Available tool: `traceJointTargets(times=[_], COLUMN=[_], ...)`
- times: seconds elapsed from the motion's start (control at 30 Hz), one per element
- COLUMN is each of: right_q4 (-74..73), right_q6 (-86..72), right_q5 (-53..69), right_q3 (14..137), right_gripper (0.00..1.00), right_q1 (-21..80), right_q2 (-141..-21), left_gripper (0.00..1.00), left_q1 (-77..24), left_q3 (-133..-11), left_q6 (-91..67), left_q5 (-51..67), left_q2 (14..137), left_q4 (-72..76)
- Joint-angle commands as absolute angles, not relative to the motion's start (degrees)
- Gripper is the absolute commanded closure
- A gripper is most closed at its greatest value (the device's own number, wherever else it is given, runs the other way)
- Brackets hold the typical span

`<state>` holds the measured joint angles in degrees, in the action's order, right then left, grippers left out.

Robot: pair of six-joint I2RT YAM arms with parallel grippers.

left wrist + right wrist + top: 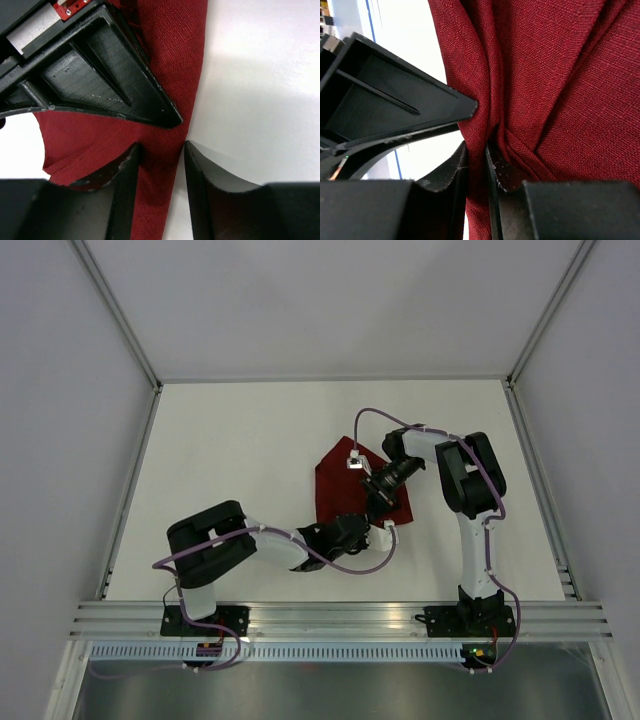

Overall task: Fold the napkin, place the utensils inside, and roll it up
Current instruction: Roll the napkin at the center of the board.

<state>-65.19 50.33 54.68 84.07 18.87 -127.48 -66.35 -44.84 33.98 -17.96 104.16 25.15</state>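
Note:
The dark red napkin [336,483] lies bunched on the white table right of centre. My right gripper [379,490] reaches down onto its right part and is shut on a gathered fold of the napkin [560,75]; the cloth is pinched between the right gripper's [476,148] jaws. My left gripper [365,517] sits just in front, open, astride the napkin's [170,50] near edge, and the left gripper's [160,146] jaws stand apart with flat cloth between them. The two grippers nearly touch. No fork is in view.
Purple cables [372,412] loop over the napkin and both wrists. The right gripper's finger [100,85] fills the left wrist view's upper left. White walls enclose the table [230,460]; an aluminium rail [330,618] runs along the near edge.

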Motion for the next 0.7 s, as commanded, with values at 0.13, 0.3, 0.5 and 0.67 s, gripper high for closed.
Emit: traceJointTargets(times=[0.13,0.3,0.5,0.67], right_q4=[-62.23,-62.14,-60.65,-54.60], right_q6=[54.41,54.40,54.05,48.97], right_q5=[45.70,45.62,45.79,46.14], right_q3=[83.41,83.41,82.27,79.46], right_gripper=[0.75,0.74,0.57,0.43], right_q1=[18.19,18.11,17.93,16.88], right_q2=[-132.01,-131.92,-129.47,-122.53], left_gripper=[0.66,0.85,0.98,0.98], left_q1=[-65.31,-64.42,-62.58,-59.77], left_q3=[-50.09,-51.94,-54.83,-56.69], left_q6=[32.26,30.94,28.57,26.20], left_q5=[-15.56,-11.08,-3.53,4.99], left_q2=[106.35,106.43,106.43,105.91], left_q4=[16.53,11.26,4.84,-1.39])
